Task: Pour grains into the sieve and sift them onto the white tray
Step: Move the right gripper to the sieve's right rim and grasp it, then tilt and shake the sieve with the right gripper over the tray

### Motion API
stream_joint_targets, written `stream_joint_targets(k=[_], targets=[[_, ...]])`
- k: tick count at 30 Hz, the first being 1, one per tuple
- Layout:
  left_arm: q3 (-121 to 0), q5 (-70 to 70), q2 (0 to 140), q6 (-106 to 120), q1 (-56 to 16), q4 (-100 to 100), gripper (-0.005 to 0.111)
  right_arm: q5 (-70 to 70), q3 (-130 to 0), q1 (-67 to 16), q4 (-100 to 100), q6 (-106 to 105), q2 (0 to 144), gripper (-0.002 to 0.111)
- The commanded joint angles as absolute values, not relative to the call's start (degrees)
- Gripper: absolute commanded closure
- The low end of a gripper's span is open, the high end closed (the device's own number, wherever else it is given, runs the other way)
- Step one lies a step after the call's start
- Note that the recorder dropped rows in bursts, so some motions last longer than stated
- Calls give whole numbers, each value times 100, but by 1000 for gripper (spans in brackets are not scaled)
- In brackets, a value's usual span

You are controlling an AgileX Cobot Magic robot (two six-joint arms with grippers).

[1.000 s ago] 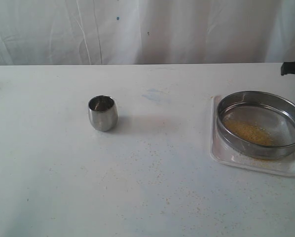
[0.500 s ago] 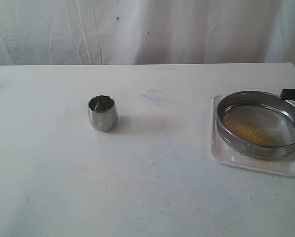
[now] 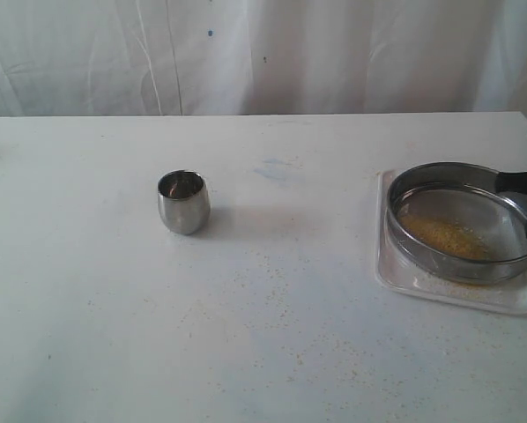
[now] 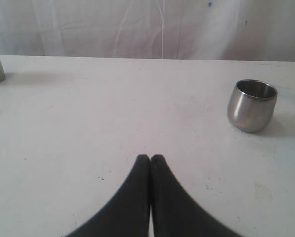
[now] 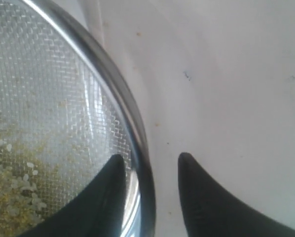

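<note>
Steel sieve (image 3: 449,264) sits on the white tray (image 3: 462,298) at the right side of the surface (image 3: 281,335), so whatever passes its mesh will land on the tray. Golden grains (image 3: 444,236) lie in a heap on the mesh, so the pouring looks done and I think only the sifting remains. Small steel cup (image 3: 184,204) stands upright, well apart to the left, and it seems empty.

Right claw (image 5: 148,163) reaches in from the right edge and straddles the right part of the sieve's rim. One finger is inside over the mesh and the other outside, with the wall between them. A gap shows on the outer side, so the claw is wide and grips nothing yet. This placing suits pinching the wall for shaking. Left claw (image 4: 151,159) hangs over the surface with its tips pressed together, holding nothing.
</note>
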State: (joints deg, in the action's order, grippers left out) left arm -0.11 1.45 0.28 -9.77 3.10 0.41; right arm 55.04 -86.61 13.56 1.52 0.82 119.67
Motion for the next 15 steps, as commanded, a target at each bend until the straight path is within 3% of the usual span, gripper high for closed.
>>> stream_joint_targets(k=[1,9,15], targets=[[0,98,0,-1032,265,45,107,5419,-8395,1369,314,-110,11957,82],[0,98,0,-1032,265,45,107,5334,-8268,1369,314,-110,11897,103],[0,98,0,-1032,265,45,107,5049,-8279,1379,314,-98,11625,108]])
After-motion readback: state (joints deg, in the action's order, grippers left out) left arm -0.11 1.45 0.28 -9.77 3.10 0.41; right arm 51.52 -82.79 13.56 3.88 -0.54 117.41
